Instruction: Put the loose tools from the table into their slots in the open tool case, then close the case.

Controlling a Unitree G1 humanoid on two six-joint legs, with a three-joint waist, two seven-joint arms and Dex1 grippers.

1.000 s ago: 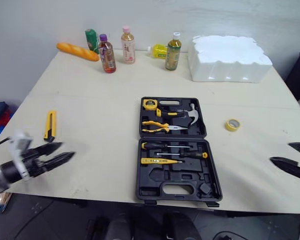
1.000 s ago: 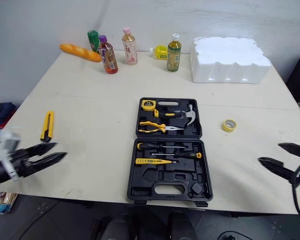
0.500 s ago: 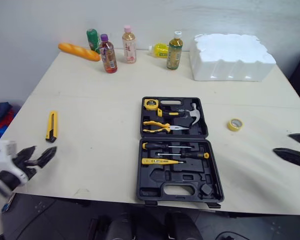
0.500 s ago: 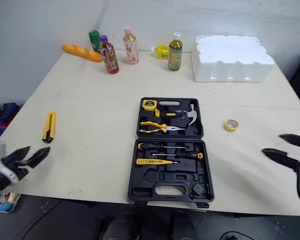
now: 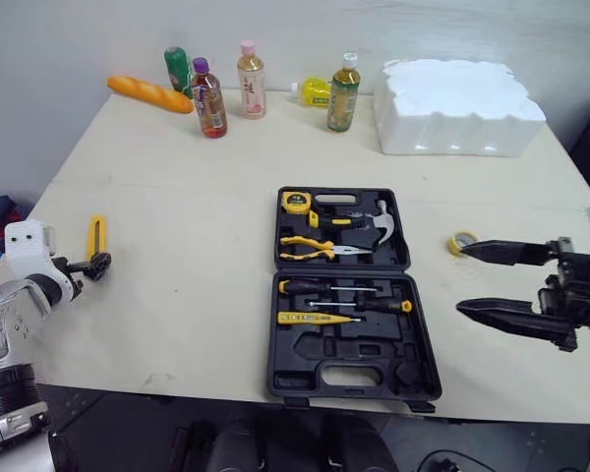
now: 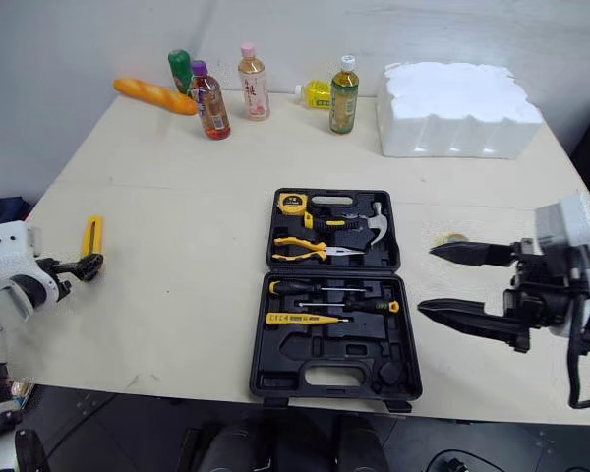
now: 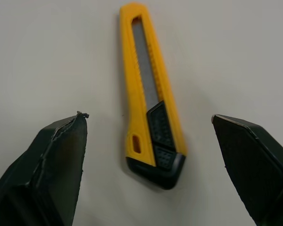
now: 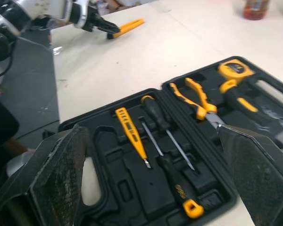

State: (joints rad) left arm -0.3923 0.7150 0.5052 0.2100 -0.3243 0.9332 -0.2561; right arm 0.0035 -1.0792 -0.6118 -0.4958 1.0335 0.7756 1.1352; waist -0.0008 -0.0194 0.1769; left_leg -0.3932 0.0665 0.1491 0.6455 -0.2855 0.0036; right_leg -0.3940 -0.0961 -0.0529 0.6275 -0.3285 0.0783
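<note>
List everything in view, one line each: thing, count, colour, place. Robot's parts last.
table: one, beige, under everything
tool case: one, black, open, mid-table near the front edge
tape measure: one, yellow, case's far half
hammer: one, black-and-yellow handle, case's far half
pliers: one, yellow-handled, case's far half
screwdrivers: three, two black-handled, one yellow, case's near half
utility knife: one, yellow, table's left side
tape roll: one, yellow, right of the case
bottles: five, mixed colours, far edge
bread loaf: one, orange, far left corner
foam block: one, white, far right corner
left gripper: one, black, open, at the knife
right gripper: one, black, open, right of the case
</note>
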